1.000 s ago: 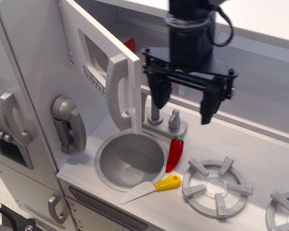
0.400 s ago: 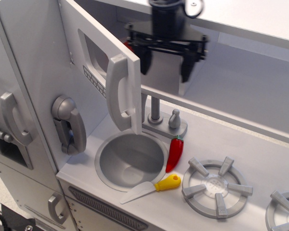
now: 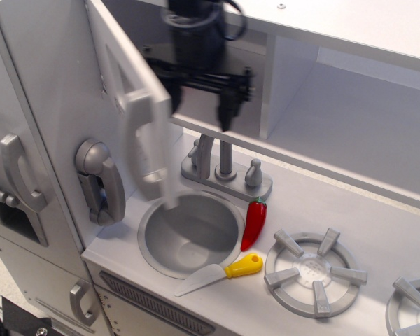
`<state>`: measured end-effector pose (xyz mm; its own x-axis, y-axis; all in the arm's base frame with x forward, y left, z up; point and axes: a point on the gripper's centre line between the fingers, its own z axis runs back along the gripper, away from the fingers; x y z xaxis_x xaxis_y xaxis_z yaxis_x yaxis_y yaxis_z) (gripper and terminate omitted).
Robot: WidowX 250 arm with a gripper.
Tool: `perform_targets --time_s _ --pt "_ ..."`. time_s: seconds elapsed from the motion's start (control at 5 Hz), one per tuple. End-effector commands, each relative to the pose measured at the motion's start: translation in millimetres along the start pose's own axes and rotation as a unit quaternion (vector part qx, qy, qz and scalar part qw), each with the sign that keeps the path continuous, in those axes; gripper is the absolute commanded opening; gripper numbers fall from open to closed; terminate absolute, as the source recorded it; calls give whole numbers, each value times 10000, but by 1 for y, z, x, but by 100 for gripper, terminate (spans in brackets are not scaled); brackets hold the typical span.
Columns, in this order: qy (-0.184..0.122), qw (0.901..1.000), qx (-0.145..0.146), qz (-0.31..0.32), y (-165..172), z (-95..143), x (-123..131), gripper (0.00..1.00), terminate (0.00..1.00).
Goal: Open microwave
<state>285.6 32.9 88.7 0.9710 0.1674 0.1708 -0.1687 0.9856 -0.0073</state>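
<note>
The microwave door [image 3: 119, 84] is light grey and stands swung well out to the left, blurred by motion. Its tall vertical handle [image 3: 147, 140] faces me. My gripper [image 3: 196, 112] is black and hangs at the mouth of the microwave compartment, just behind the door's free edge. Its jaws are spread wide and hold nothing. The right finger [image 3: 226, 112] shows clearly. The left finger sits against the door's inner side and is partly hidden by the door edge. The door's window and buttons are too blurred to make out.
Below are a round sink [image 3: 161, 241], a faucet [image 3: 224, 168], a red chili pepper [image 3: 254, 222], a yellow-handled knife [image 3: 227, 271] and a stove burner [image 3: 315, 271]. A toy phone [image 3: 98, 178] and fridge handles [image 3: 17, 171] are at left. An open shelf [image 3: 350, 119] lies to the right.
My gripper moved up and left from above the counter into the microwave opening. The door has swung further open to the left, uncovering the faucet.
</note>
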Motion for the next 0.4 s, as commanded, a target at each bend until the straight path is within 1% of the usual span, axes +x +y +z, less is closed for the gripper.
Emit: perform_targets --time_s 0.0,0.2 --pt "-264 9995 159 42 69 21 -22 100 0" --pt "-349 9991 228 -67 89 18 -33 100 0"
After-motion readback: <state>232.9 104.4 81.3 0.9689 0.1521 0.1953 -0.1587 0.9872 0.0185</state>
